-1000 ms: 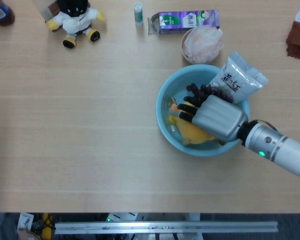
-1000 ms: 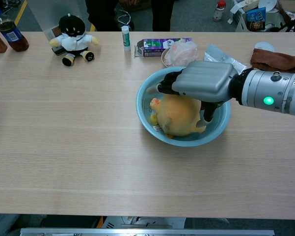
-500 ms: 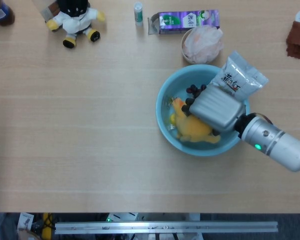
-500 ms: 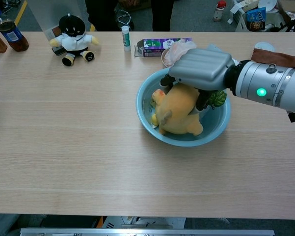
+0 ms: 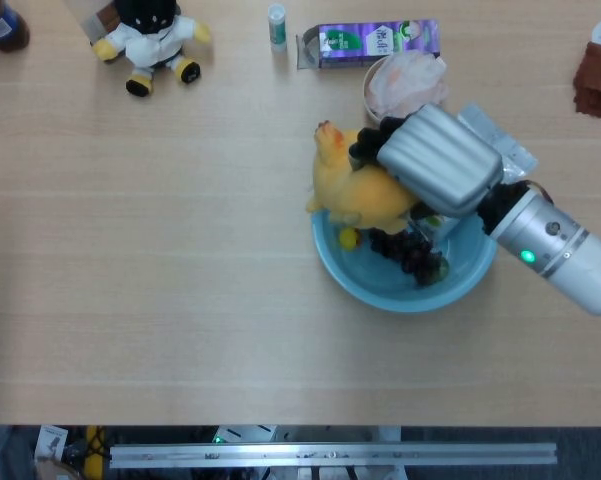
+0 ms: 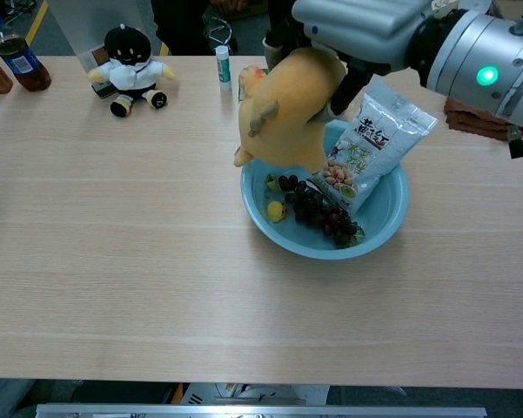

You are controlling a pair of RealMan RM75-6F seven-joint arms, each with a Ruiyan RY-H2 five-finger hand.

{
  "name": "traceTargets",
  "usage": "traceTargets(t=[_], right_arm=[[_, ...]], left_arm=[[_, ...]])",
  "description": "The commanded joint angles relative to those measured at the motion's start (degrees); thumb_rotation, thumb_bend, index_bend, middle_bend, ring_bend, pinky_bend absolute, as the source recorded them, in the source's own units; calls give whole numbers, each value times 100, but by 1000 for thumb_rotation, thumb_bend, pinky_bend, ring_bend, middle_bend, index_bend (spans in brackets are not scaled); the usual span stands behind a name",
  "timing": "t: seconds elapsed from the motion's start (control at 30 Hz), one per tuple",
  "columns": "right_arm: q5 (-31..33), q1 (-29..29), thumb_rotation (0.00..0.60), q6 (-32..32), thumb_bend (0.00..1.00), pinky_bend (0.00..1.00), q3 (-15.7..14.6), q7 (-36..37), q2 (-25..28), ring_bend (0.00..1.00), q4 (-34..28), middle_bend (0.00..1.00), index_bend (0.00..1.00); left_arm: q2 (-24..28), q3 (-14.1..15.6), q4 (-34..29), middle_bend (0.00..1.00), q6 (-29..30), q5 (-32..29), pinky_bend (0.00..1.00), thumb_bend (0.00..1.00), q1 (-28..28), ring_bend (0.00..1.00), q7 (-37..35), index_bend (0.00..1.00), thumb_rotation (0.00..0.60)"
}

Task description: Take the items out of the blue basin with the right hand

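Yellow plush toy gripped from above by the right hand, fingers clamped round its upper body, toy hanging clear above the blue basin, snack bag and dark grapes inside the basin.

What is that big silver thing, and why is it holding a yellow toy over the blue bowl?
That silver thing is a robot's right hand on the end of its arm. One picture looks down from a camera at the robot's head, the other looks out from its chest. The hand grips a yellow stuffed toy and holds it up above the blue bowl, because its job is to empty the bowl. Inside the bowl are dark grapes, a small yellow fruit and a bag of nuts leaning on the rim. Farther back on the wooden table sit a black-and-white doll and a purple box. The left hand isn't in either picture.
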Motion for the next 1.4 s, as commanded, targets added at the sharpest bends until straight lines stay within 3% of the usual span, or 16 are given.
traceTargets(t=[0.03,0.67,1.0,1.1,1.27,1.4], right_arm=[[156,114,600,87,183,738,153,-100,-145,551,179,499,520],[1287,965,600,198,183,738,609,-939,-1799,549,1945,498,520],[2577,1656,600,-191,181,716,781,-1590,-2592,522,3031,483,518],[2910,1855,600,-330,177,711,802,-1711,-2811,514,3401,477,485],[3323,2109,600,-431,163,625,862,-1827,-3023,415,3750,405,288],[3400,2176,600,-362,161,605,831,-1874,-3065,408,3804,394,253]], left_arm=[[7,3,8,236,15,2,228,358,13,259,-24,323,600],[83,28,29,234,152,10,229,358,135,259,-105,348,600],[169,19,-17,233,263,38,228,358,201,259,-148,348,600],[198,31,-38,232,215,-6,229,358,206,259,-123,348,600],[196,12,-18,232,243,-23,228,358,223,259,-151,348,600],[206,9,-12,232,235,-41,228,358,230,259,-162,348,600]])
